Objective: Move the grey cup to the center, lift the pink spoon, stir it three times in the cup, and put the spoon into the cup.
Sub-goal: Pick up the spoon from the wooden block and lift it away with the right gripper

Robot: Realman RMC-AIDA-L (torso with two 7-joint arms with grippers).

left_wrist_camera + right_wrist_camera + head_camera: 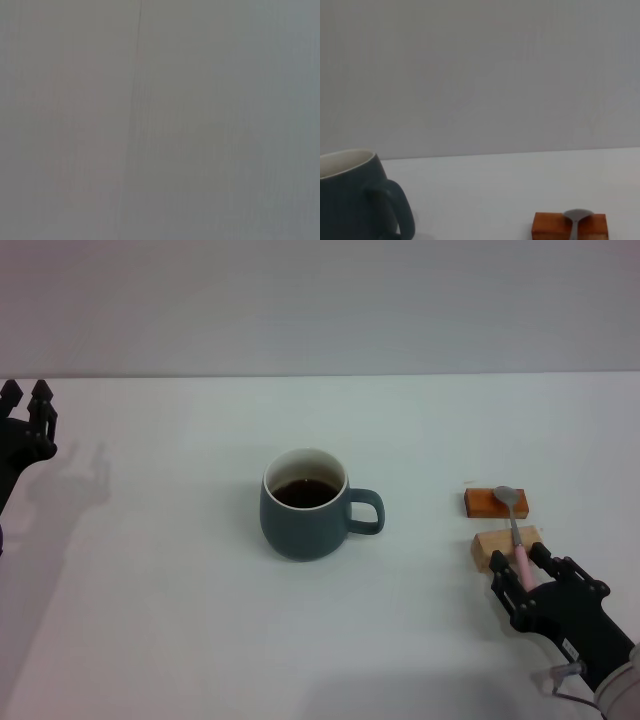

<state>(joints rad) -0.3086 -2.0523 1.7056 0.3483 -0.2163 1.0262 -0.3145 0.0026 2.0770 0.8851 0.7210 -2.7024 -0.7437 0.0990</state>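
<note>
A: Where does the grey cup (305,506) stand?

B: Upright near the middle of the white table (180,640), with dark liquid inside and its loop handle turned toward the robot's right. Bare tabletop lies all round it, widest on the left and toward the near edge.

A: And the pink spoon (515,528)?

B: Well to the right of the cup, bridged across two small blocks. Its grey metal bowl rests on the orange wooden block (495,502), the farther one, and its neck crosses the tan wooden block (505,546), the nearer one. The pale pink handle runs off the tan block toward the table's near edge.

A: Is the right gripper (524,570) on it?

B: It sits low at the near right of the table, its dark fingers (545,558) lying either side of the pink handle, still open around it. They do not actually pinch it, only flank it.

A: The left gripper (27,405)?

B: Raised at the far left edge of the head view, well apart from the cup, its two fingertips standing slightly parted with nothing between them.

A: Anything from the wrist cameras?

B: The right wrist view shows the cup's rim and handle (395,210) at one side, open table between, and the orange block with the spoon bowl (577,216) on it. The left wrist view shows only a plain grey surface.
</note>
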